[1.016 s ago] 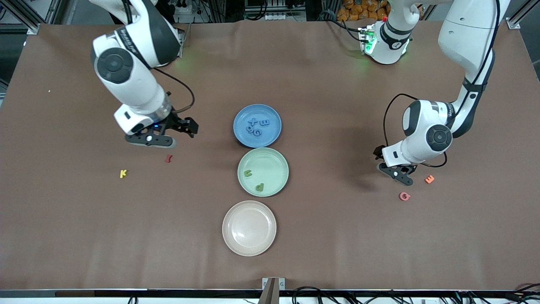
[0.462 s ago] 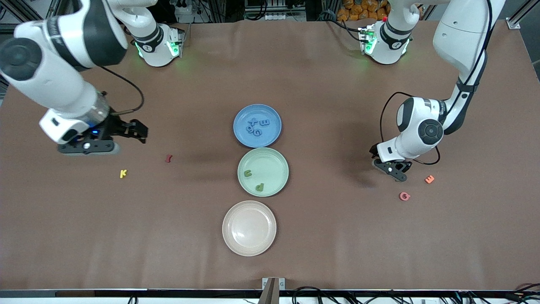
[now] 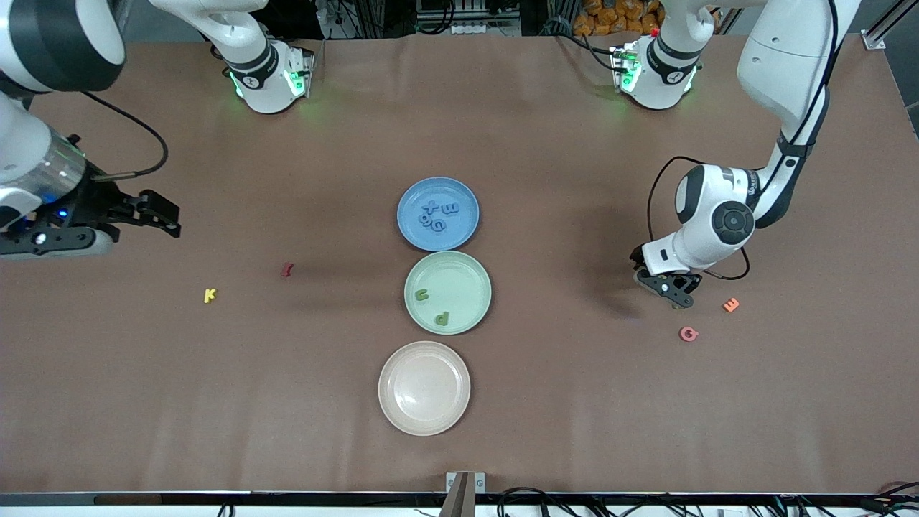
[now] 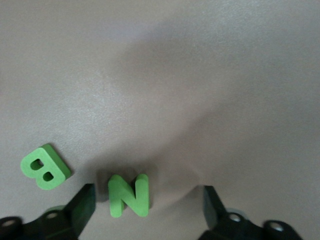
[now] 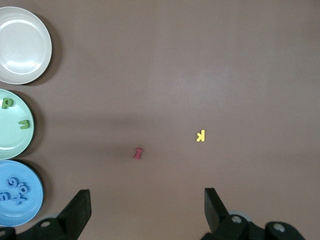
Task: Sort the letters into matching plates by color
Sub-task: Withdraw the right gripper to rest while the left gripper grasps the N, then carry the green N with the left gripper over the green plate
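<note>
Low over the table, my left gripper (image 4: 148,201) stands open around a green letter N (image 4: 129,194). The N lies close to one finger, and I cannot tell if they touch. A green B (image 4: 45,167) lies beside it. In the front view the left gripper (image 3: 671,291) hides both. The blue plate (image 3: 467,231) holds several blue letters (image 3: 436,214). On the pale green plate (image 3: 474,276) lie a green u (image 3: 422,294) and p (image 3: 441,318). The cream plate (image 3: 424,424) is bare. My right gripper (image 3: 166,215) hangs open and holds nothing, high over the right arm's end of the table.
A dark red letter (image 3: 287,270) and a yellow K (image 3: 209,295) lie loose between the plates and the right arm's end. An orange E (image 3: 730,305) and a pink G (image 3: 688,333) lie close to the left gripper, the G nearer the front camera.
The right arm has swung from above the dark red letter out toward its own end of the table. The left gripper has shifted slightly toward the plates and settled.
</note>
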Tool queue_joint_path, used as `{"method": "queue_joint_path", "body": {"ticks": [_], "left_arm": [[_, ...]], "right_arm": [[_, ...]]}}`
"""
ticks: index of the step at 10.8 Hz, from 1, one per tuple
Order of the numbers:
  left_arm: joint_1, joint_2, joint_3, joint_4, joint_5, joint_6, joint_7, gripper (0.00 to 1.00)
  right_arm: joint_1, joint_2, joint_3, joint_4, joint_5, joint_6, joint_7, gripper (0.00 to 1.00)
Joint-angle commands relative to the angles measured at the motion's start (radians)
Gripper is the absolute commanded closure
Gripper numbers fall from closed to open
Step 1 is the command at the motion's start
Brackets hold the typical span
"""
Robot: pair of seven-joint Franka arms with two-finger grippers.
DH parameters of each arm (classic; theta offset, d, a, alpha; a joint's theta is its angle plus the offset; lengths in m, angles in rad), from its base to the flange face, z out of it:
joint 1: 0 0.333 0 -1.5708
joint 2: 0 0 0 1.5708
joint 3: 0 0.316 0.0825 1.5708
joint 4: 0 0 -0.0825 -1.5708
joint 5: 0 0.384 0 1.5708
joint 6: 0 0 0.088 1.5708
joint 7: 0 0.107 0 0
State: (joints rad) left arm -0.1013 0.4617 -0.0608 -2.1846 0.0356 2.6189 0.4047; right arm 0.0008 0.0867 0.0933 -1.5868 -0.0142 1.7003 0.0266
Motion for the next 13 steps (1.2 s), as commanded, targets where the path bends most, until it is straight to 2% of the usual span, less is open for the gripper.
{"method": "queue_joint_path", "body": {"ticks": [1, 6, 9, 13], "left_arm": [[-0.004, -0.015, 0.002, -0.038, 0.050, 0.049, -0.069, 1.00], [-0.006, -0.017, 0.001, -0.037, 0.060, 0.049, -0.079, 1.00], [-0.008, -0.043, -0.004, -0.024, 0.061, 0.043, -0.182, 1.00], [-0.006, -0.046, -0.114, 0.052, 0.047, 0.043, -0.404, 1.00]], "right_arm": [[0.010, -0.001, -0.037, 0.051, 0.020, -0.050, -0.059, 0.00], [0.007, -0.030, -0.055, 0.054, 0.055, -0.056, -0.094, 0.00], [0.007, -0.024, -0.055, 0.114, 0.077, -0.088, -0.093, 0.00], [0.007, -0.024, -0.055, 0.117, 0.077, -0.102, -0.094, 0.00]]}}
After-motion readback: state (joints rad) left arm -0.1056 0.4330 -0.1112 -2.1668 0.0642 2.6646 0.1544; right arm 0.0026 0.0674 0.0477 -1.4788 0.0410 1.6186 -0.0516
